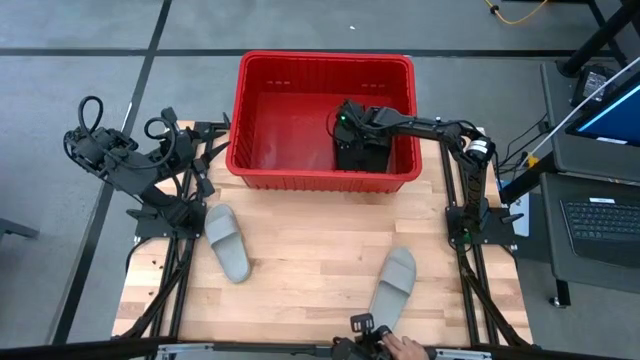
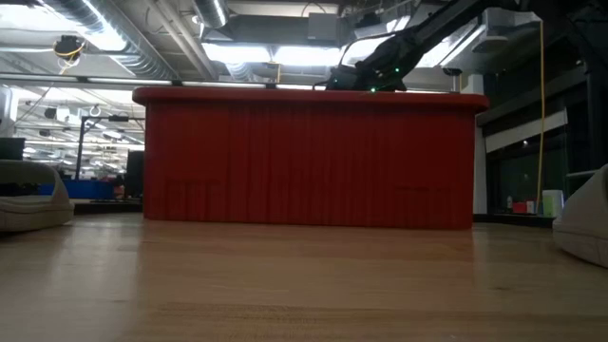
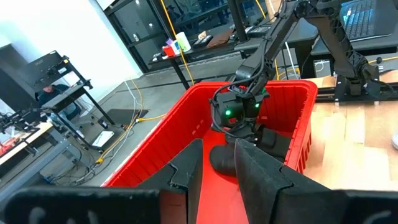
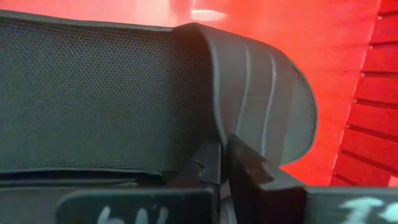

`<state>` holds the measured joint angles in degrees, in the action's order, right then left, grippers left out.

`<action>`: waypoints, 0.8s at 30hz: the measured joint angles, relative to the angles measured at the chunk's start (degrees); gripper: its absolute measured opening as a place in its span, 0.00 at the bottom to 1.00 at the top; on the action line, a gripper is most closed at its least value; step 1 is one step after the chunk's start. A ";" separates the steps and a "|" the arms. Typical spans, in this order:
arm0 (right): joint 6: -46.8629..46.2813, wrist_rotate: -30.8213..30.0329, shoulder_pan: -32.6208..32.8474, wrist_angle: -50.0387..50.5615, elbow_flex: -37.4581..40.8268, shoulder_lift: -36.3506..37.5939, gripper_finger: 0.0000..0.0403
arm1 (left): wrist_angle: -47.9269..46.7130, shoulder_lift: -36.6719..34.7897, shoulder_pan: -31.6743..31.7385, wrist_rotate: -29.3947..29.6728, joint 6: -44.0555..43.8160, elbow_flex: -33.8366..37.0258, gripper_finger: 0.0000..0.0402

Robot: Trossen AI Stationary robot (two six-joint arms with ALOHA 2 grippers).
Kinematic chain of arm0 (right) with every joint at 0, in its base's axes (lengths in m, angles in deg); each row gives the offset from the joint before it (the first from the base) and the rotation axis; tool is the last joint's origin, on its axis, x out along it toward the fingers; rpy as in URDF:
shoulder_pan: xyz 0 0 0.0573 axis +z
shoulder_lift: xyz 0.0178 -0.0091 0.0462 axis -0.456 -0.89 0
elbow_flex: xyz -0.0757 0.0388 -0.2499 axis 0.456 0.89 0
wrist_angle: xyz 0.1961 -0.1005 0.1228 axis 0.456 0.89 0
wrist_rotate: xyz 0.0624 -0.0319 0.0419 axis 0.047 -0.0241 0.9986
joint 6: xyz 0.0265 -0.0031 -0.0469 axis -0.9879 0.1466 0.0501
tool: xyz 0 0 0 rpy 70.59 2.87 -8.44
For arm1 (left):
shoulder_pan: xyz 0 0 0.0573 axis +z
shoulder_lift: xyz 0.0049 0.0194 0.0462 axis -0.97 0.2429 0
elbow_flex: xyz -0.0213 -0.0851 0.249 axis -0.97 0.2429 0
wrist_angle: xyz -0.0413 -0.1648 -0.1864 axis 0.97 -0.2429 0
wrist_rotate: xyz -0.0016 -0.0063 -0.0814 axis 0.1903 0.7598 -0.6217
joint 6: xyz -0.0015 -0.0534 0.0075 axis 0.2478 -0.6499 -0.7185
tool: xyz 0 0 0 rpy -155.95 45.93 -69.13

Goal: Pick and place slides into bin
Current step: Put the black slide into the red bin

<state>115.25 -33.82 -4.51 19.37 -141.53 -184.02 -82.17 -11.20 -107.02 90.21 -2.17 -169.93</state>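
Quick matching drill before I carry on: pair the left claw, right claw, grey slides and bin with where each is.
1 left claw
2 right claw
3 grey slides
4 bin

A bare tabletop
B far half of the table
C inside the bin, shut on a black slide
D off the table's left edge

Pairs: 1-D, 2-C, 3-A, 4-B

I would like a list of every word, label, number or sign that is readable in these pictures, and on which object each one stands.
No text can be read with certainty.
White handwritten marks on the right gripper body: cut off by the picture's edge, unreadable.
Laptop screen beside the table: too small to read.
Red bin, grey slides and black slide: no visible print.
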 joint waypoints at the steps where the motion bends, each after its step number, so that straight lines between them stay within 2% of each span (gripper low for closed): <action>1: 0.00 0.00 0.02 0.14 0.00 0.00 0.04 | 0.00 0.00 0.01 0.00 0.00 0.00 0.22; 18: -2.15 2.28 1.31 1.53 0.02 0.48 0.04 | 0.00 0.01 0.00 0.00 0.00 0.00 0.22; 24: -4.41 0.44 1.40 1.54 0.11 0.46 0.20 | 0.00 0.00 0.01 0.00 0.00 0.00 0.22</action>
<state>110.83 -33.38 -3.11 20.91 -141.42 -183.56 -82.17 -11.20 -107.01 90.21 -2.17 -169.93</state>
